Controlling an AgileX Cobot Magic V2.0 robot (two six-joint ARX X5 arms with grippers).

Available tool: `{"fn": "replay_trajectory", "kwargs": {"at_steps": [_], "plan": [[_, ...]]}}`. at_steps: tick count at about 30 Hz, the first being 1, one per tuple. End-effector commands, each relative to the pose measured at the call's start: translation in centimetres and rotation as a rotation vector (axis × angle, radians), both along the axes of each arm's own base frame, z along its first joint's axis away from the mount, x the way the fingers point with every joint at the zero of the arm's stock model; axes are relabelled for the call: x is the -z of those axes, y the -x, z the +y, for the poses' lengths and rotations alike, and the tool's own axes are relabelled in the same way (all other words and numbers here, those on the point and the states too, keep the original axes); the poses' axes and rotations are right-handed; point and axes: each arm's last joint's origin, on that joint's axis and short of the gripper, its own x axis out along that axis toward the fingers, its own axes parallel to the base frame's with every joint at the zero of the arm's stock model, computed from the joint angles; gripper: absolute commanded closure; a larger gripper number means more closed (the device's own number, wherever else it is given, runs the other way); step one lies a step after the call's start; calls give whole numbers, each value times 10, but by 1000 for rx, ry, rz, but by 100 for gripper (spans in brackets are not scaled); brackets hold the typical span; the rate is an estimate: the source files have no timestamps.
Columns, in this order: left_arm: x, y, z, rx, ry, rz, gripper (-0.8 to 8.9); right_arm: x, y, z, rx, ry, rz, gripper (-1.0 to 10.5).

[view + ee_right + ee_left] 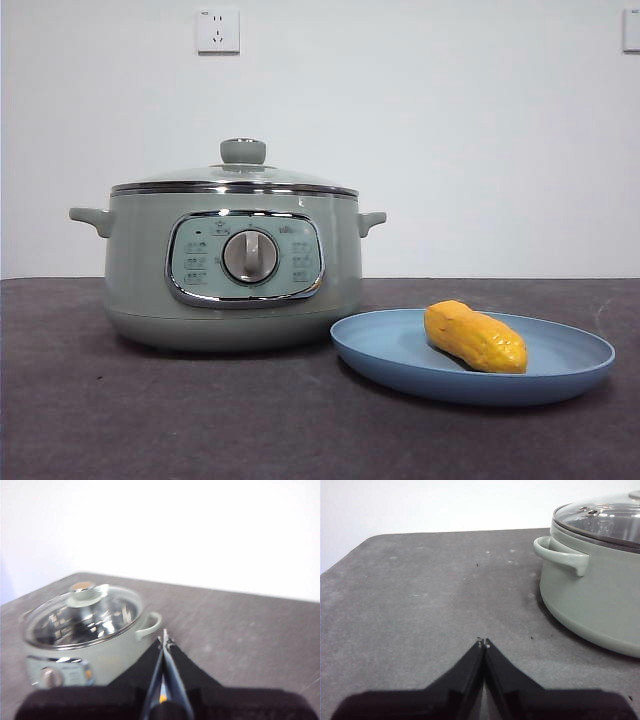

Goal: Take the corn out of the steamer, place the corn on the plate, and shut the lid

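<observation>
The sage-green steamer (233, 265) stands on the dark table with the glass lid (236, 177) seated on it, green knob on top. The yellow-orange corn (474, 337) lies on the light-blue plate (385, 350), which sits to the right of the steamer and nearer the camera. My left gripper (483, 642) is shut and empty, low over bare table beside the steamer (592, 587) with its lid (605, 517). My right gripper (164, 640) is shut and empty, raised above the table beside the steamer (85, 630) and lid (82, 612). Neither gripper shows in the front view.
A white wall with a power socket (217, 31) rises behind the table. The dark table top (420, 595) stretches away from the left gripper to its rounded far edge.
</observation>
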Motion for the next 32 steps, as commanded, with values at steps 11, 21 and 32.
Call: {"fn": "replay_trajectory", "kwargs": {"at_steps": [11,21,32], "plan": [[4,-1,0,-6,6,7,817,94,-3,-6,97,-27,-102,945],[4,-1,0,-6,7,7,817,117,-2,-7,138,-56,-22,945],[4,-1,0,-6,7,7,817,133,-1,-7,138,-38,149,945]]}}
